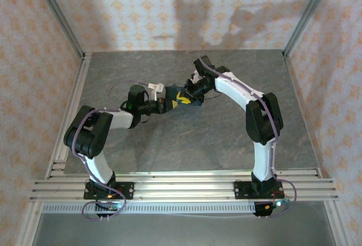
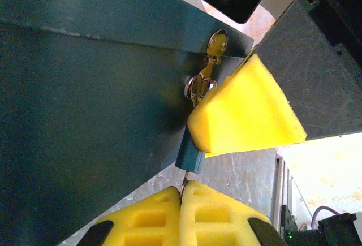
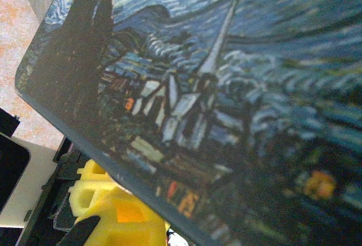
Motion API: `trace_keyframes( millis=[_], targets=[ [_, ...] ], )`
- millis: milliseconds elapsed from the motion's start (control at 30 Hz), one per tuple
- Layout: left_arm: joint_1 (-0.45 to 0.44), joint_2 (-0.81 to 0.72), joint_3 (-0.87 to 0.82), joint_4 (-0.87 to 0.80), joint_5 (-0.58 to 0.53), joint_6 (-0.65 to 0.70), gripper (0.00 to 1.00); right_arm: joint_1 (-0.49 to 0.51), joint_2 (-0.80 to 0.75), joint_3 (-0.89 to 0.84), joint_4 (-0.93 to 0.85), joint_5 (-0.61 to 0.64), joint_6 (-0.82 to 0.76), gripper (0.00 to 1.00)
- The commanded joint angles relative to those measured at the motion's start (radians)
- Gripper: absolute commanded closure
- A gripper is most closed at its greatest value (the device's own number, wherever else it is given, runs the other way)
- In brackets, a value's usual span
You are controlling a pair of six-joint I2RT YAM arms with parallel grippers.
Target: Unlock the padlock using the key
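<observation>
- clenching key (image 2: 185,177) with left end effector (image 2: 184,192), tip at padlock (image 2: 189,156)
- can't tell grip of right end effector (image 1: 187,94)
- looks tiny, stiff, slippery; best pinched at bow

Your two arms meet mid-table, seen from above. The left arm (image 1: 93,138) folds at the elbow and reaches rightward, while the right arm (image 1: 257,116) rises, bends and sweeps back left. Your left gripper (image 1: 167,103) and right gripper (image 1: 191,90) sit just beside each other. On the left wrist camera, the left gripper's yellow pads (image 2: 220,218) press flush together. One right finger (image 2: 249,116) angles down just above them, its partner hidden, so that grip can't be judged.
</observation>
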Motion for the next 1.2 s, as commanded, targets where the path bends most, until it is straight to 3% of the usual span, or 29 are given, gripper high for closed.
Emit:
trace_keyframes(
  millis=[0,67,167,333,467,600,633,733,1167],
  targets=[
    [-0.019,-0.040,0.008,0.122,-0.068,-0.009,1.00,0.036,-0.008,-0.015,-0.025,-0.066,0.003,1.00],
    [-0.035,-0.040,-0.025,0.156,-0.126,0.014,1.00,0.039,-0.010,-0.024,-0.012,-0.050,0.020,1.00],
    [-0.085,-0.062,-0.075,0.081,-0.244,0.172,1.00,0.044,-0.025,-0.066,0.051,-0.014,0.070,1.00],
    [-0.156,-0.079,-0.169,0.084,-0.422,0.264,1.00,0.068,-0.064,-0.157,0.160,0.051,0.130,0.87],
    [-0.210,-0.064,-0.221,0.096,-0.533,0.318,1.00,0.085,-0.077,-0.236,0.251,0.075,0.192,0.83],
    [-0.266,-0.064,-0.246,0.072,-0.632,0.383,1.00,0.090,-0.090,-0.276,0.275,0.107,0.222,0.63],
    [-0.268,-0.060,-0.254,0.080,-0.645,0.381,1.00,0.090,-0.093,-0.282,0.270,0.120,0.227,0.55],
    [-0.269,-0.038,-0.249,0.080,-0.648,0.366,1.00,0.093,-0.102,-0.298,0.269,0.143,0.226,0.47],
    [-0.268,0.003,-0.221,0.032,-0.633,0.330,1.00,0.099,-0.219,-0.376,0.224,0.367,0.212,0.42]
  ],
)
